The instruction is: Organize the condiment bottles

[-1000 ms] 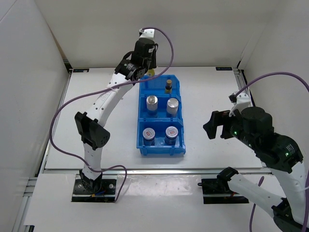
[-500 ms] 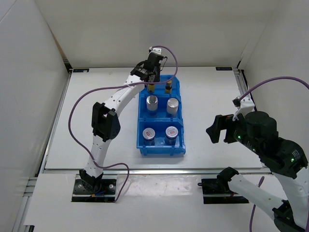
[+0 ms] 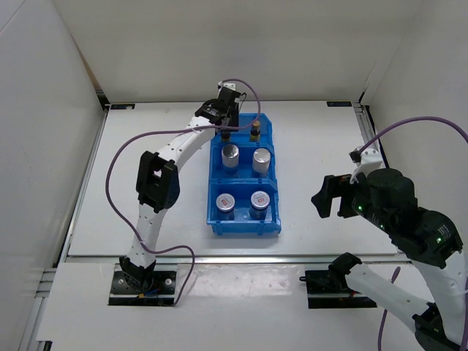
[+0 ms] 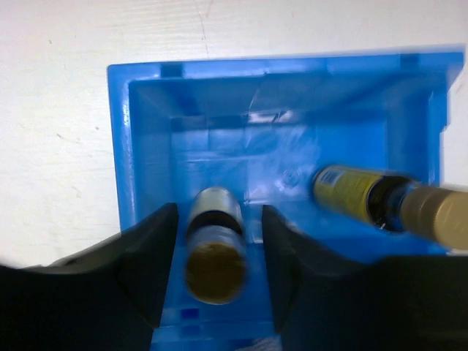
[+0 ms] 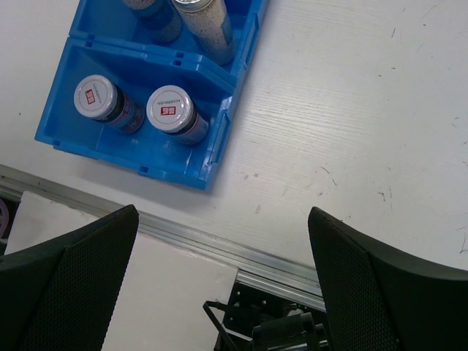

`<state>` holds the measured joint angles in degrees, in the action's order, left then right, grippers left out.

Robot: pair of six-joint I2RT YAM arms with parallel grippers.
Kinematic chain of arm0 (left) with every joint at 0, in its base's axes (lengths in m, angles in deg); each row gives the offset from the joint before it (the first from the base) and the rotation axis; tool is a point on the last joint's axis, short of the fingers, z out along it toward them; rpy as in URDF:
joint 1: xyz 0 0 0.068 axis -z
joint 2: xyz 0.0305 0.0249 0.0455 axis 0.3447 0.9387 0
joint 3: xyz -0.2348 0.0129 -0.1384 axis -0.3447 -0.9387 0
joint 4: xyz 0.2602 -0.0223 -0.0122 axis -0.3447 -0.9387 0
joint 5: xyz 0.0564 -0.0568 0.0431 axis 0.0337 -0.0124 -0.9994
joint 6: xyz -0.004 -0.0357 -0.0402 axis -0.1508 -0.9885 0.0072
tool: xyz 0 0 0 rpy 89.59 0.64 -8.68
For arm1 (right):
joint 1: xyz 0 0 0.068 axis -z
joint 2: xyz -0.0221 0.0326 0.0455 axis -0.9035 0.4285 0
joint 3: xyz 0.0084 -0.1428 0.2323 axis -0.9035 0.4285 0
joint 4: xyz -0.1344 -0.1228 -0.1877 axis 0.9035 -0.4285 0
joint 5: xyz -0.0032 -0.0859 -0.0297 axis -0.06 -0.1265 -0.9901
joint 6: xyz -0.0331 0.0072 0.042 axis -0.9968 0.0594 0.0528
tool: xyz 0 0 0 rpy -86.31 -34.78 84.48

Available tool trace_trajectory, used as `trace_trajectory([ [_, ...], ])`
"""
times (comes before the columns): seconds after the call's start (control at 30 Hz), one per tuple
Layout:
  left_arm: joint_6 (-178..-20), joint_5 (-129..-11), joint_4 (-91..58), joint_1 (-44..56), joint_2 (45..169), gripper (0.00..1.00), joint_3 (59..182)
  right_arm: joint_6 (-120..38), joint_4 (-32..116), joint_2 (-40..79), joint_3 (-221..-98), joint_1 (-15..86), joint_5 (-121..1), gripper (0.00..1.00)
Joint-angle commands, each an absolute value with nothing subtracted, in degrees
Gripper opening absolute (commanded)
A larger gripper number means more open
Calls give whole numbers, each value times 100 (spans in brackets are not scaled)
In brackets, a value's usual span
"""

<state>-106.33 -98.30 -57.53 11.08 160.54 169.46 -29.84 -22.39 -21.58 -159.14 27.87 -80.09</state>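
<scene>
The blue bin holds all six bottles. Two slim amber bottles stand in its far compartment. Two white silver-topped cylinders are in the middle one. Two red-marked jars are in the near one. My left gripper hovers over the far compartment. In the left wrist view its open fingers straddle the left amber bottle with a gap on each side. The other amber bottle is to its right. My right gripper is open and empty, right of the bin.
White walls close in the table at the back and both sides. A metal rail runs along the table's front edge. The right wrist view shows the jars and both cylinders in the bin.
My left arm came down over the bin's far compartment and set the second amber bottle beside the first. Its fingers now stand apart from it. The right arm barely moved.
</scene>
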Motion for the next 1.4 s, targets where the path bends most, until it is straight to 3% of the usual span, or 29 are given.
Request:
trace_trajectory([
  [0.0, -10747, -9583, -5401, 1042, 15659, 64, 16856, -2890, -2224, -2217, -15885, 2789, -8067, 100],
  [0.13, -10747, -9582, -5401, 990, 15528, 97, 16855, -2829, -2224, -2217, -15885, 2789, -8120, 100],
  [0.17, -10695, -9582, -5401, 990, 15528, 100, 16855, -2828, -2224, -2217, -15885, 2789, -8181, 100],
  [0.37, -10493, -9669, -5401, 937, 14931, 100, 17013, -2645, -2224, -2156, -15832, 2789, -8480, 100],
  [0.53, -10335, -9977, -5506, 937, 13336, 100, 16593, -2433, -2224, -1674, -15832, 2789, -9165, 100],
  [0.67, -10211, -10197, -5393, 937, 11629, 100, 14838, -2380, -2347, -1348, -15938, 2789, -9359, 100],
  [0.8, -9765, -10618, -5023, 937, 9941, 100, 12179, -2503, -1557, -1584, -15386, 2789, -9185, 100],
  [1.03, -9474, -10670, -4751, 1033, 7453, 100, 9416, -2607, -801, -1567, -15182, 2789, -8832, 100],
  [1.2, -9174, -11393, -3372, 1289, 5697, 100, 8490, -2881, -563, -1094, -14945, 2789, -9235, 100],
  [1.37, -8832, -11681, -3352, 1289, 5288, 100, 8321, -2943, -624, -828, -14944, 2789, -9658, 100],
])
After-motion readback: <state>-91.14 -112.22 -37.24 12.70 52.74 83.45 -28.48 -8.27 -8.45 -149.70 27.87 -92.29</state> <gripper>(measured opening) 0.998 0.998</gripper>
